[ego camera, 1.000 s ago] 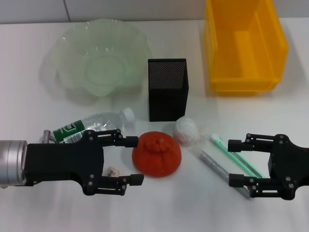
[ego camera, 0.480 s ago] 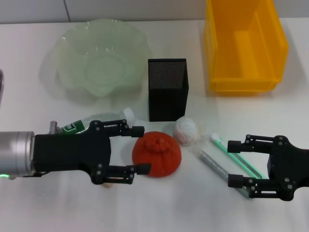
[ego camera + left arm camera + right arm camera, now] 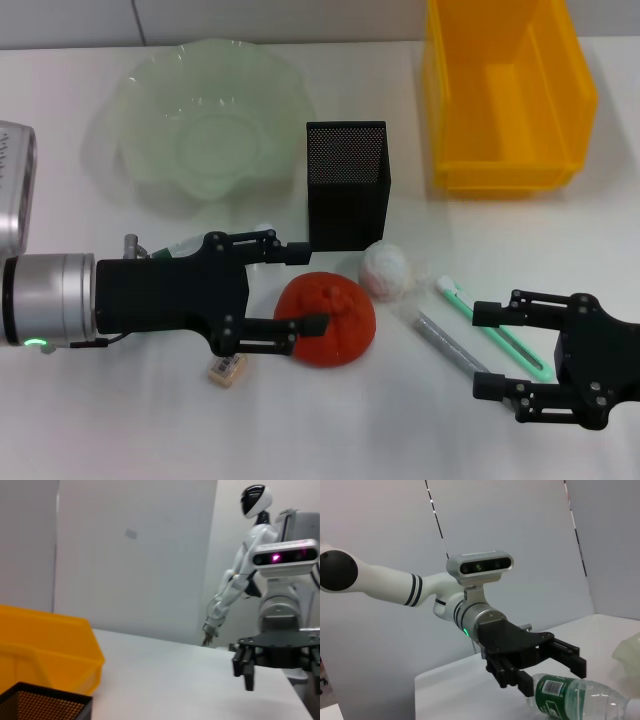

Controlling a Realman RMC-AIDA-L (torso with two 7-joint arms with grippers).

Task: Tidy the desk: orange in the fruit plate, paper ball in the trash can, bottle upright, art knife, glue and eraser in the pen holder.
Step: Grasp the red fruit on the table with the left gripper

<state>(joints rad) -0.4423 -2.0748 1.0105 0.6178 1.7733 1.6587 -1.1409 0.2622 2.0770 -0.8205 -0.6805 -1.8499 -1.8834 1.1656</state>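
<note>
Table [image 3: 300, 430] is white, with things spread over it. The left gripper [image 3: 305, 290] has its fingers wide apart, held above the table near the orange [image 3: 335, 315], not squeezing it. The orange sits on the table, well apart from the green fruit plate [image 3: 205, 120]. The bottle [image 3: 185, 245] lies on its side, mostly hidden by the left gripper. A small eraser [image 3: 225, 370] lies just under that gripper. The black pen holder [image 3: 347, 185] stands upright. The paper ball [image 3: 385, 268] lies just beside the orange. The right gripper [image 3: 482, 348] has its fingers apart, near the green knife [image 3: 495, 325] and the glue stick [image 3: 450, 342]. The yellow bin [image 3: 505, 95] sits at the back.
</note>
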